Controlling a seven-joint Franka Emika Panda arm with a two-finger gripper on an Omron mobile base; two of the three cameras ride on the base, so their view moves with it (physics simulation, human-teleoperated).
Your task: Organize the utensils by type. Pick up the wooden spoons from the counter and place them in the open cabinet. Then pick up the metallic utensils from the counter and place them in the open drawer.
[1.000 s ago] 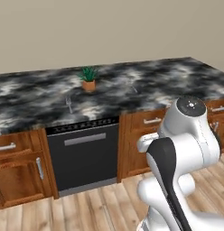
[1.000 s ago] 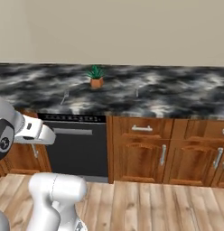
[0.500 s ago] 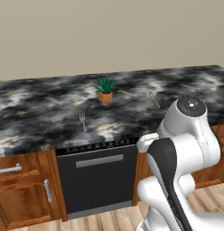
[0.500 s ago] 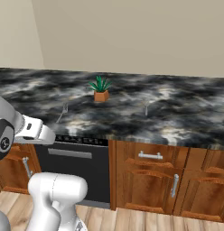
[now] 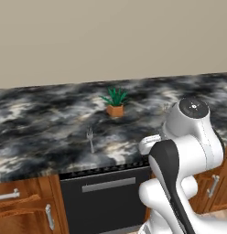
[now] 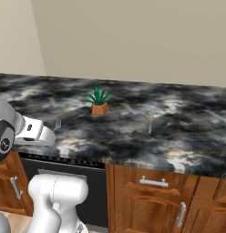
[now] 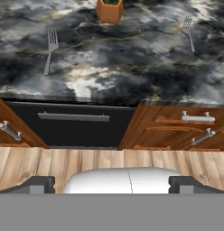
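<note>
Currently the gripper (image 7: 112,182) hangs high in front of the cabinets, jaws spread wide and empty, its two dark fingertips (image 7: 39,184) far apart above the wooden floor (image 7: 109,158). On the counter (image 7: 132,67) of black marbled stone, going left to right in the hand view: one grey fork (image 7: 50,48) lies near the front edge above the dishwasher (image 7: 73,124); a potted plant (image 7: 109,10) in an orange pot stands further back; a second fork (image 7: 189,31) lies to its right, well apart from the first. Below the counter on the right are closed wooden drawers (image 7: 184,131) with metal handles. Both base views confirm the layout: fork (image 5: 90,139), plant (image 5: 115,101), second fork (image 6: 150,123).
</note>
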